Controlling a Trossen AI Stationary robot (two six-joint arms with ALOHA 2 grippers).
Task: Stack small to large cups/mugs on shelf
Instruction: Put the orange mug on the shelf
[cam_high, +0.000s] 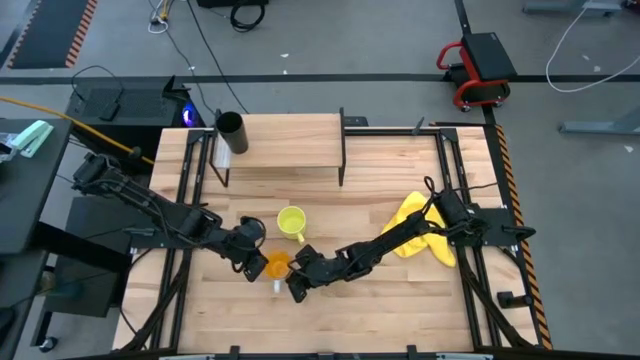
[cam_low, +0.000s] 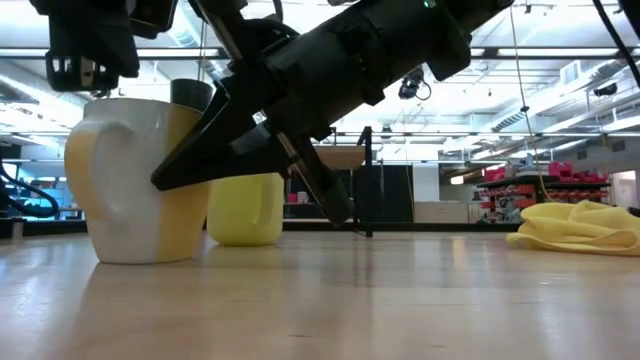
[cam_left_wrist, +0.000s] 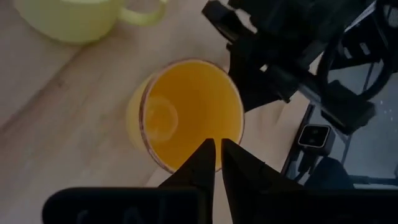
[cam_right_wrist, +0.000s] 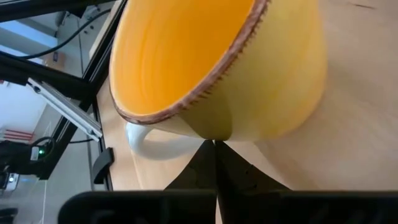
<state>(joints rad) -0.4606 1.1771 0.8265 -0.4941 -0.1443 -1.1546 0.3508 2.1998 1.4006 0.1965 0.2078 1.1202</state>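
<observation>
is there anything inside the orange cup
Nothing shows inside the orange cup: the left wrist view sees its bare bottom. The left end effector is just above its rim, covering a small strip of wall.

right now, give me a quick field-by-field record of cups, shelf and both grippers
black cup: upright on the shelf, at its left end
shelf: holds only the black cup
yellow-green cup: on the table in front of the shelf, handle showing
orange cup: on the table between both grippers, opening up
left gripper: fingers nearly together at the orange cup's rim
right gripper: fingers together at the orange cup's rim, from the other side
yellow cloth: crumpled at table right, under the right arm
</observation>
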